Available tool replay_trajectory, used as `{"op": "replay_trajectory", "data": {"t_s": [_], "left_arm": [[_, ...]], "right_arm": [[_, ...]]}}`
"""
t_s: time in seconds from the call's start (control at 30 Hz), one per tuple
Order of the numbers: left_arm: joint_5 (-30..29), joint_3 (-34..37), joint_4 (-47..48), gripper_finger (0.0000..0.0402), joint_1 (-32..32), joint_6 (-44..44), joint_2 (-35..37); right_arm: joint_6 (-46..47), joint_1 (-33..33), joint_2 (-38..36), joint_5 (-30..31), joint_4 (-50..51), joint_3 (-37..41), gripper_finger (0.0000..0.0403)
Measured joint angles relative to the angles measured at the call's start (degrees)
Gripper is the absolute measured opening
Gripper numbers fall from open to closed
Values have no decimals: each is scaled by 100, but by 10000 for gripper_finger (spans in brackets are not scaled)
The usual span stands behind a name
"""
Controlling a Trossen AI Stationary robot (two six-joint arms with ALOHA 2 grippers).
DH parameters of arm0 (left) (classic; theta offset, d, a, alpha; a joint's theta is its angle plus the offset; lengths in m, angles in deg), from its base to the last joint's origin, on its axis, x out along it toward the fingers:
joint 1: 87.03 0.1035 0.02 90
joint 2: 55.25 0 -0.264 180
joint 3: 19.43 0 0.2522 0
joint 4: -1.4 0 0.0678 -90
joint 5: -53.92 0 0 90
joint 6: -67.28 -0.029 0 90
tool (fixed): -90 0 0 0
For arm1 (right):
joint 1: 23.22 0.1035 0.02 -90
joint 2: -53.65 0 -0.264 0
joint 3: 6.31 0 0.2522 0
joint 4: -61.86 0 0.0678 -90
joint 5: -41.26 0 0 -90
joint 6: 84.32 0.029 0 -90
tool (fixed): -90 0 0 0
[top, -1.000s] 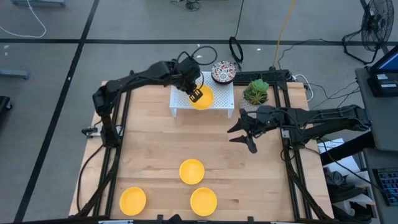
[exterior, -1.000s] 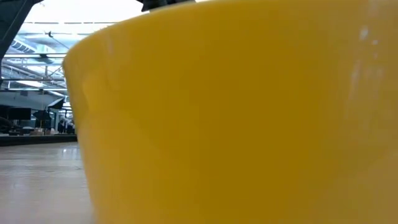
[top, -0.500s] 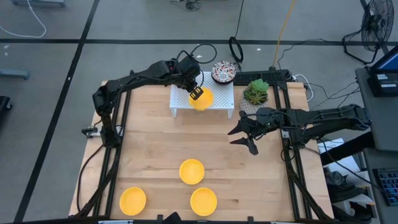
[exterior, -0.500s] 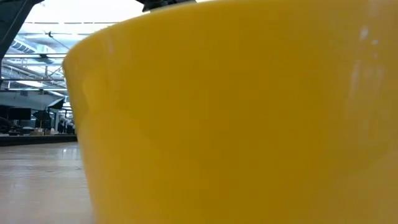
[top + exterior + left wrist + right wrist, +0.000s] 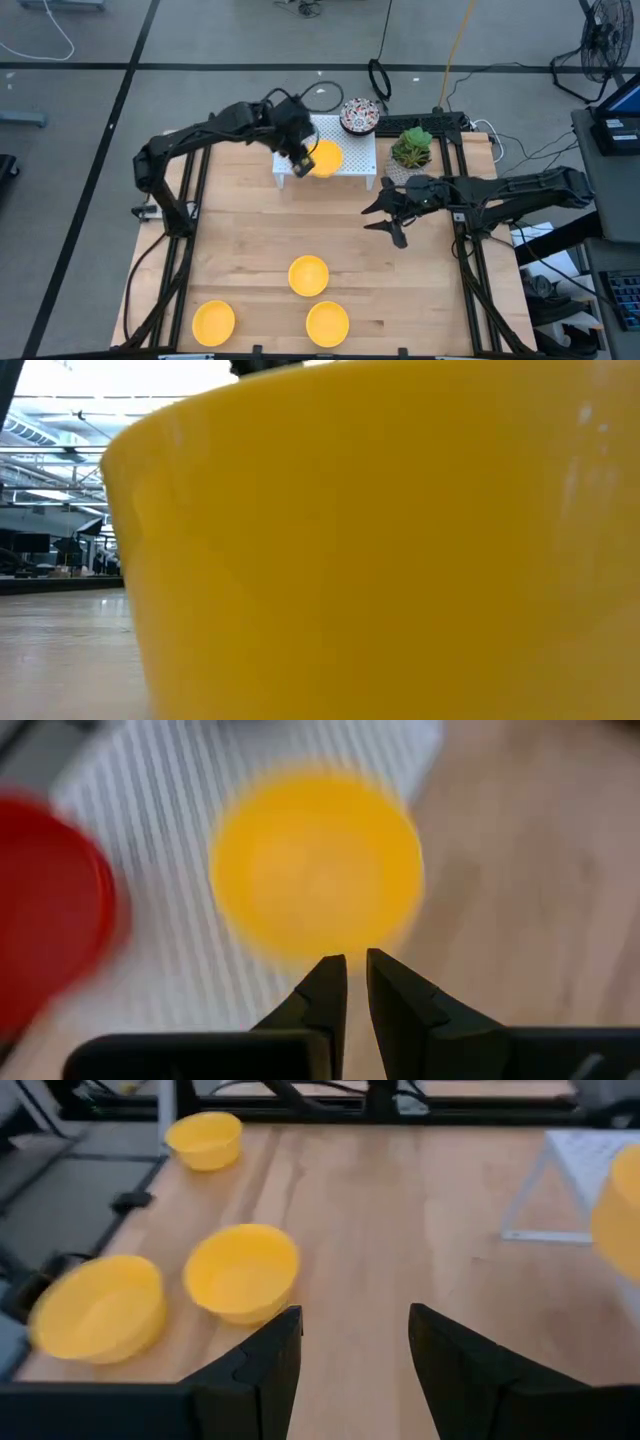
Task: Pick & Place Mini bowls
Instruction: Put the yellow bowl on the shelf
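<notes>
Bare tabletop (image 5: 250, 230) between yellow bowls (image 5: 308, 275)

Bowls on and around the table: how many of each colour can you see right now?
Yellow bowls: 4
Red bowls: 1
White patterned bowls: 1
Total: 6

A grey floor (image 5: 200, 40) crossed by dark lines is seen — cables (image 5: 40, 35) trailed over it, a fan (image 5: 608, 40) stood at one corner.

The pale wooden table (image 5: 250, 235) carries a white perforated metal rack (image 5: 352, 165) at its far edge; three plain yellow round bowls (image 5: 308, 275) sit near its front edge.
</notes>
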Motion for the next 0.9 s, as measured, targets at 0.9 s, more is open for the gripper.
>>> {"op": "replay_trajectory", "data": {"t_s": [0.9], "left_arm": [[-1531, 2, 2544, 47, -3498, 2861, 929]], "right_arm": [[-107, -843, 2924, 1630, -4303, -3, 171]]}}
